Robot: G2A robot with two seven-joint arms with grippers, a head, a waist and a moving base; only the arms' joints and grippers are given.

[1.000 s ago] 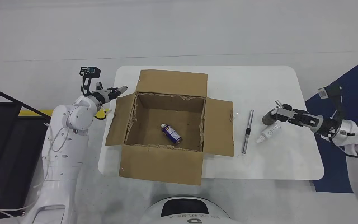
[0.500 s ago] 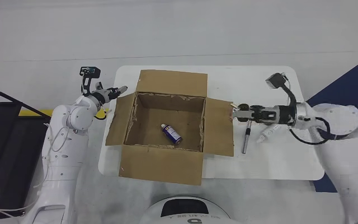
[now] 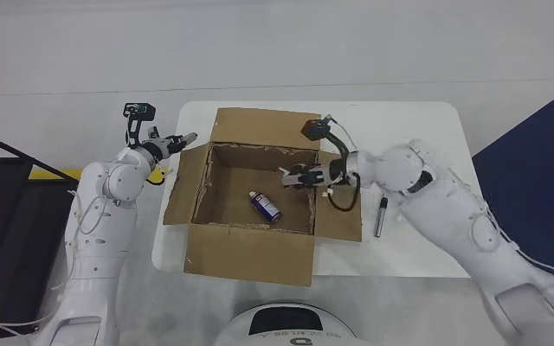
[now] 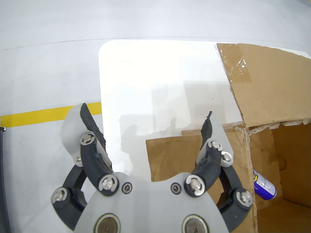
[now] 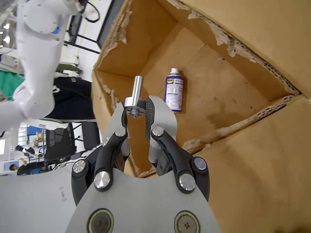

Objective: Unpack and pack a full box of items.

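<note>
Pinching a small metal fitting (image 5: 135, 89) by its base above the box (image 5: 150, 37), the right end effector (image 5: 136, 109) was clamped on it; the part looked rigid, slick, dense. Left end effector (image 4: 147, 110) gaped empty.

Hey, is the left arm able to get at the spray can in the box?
Probably yes: the left gripper hangs open and empty beside the box, the flaps are folded out, and the spray can lies alone on its floor.

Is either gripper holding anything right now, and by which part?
The right gripper holds a small metal piece by its wider base end, shaft sticking out. The left gripper is open and empty.
</note>
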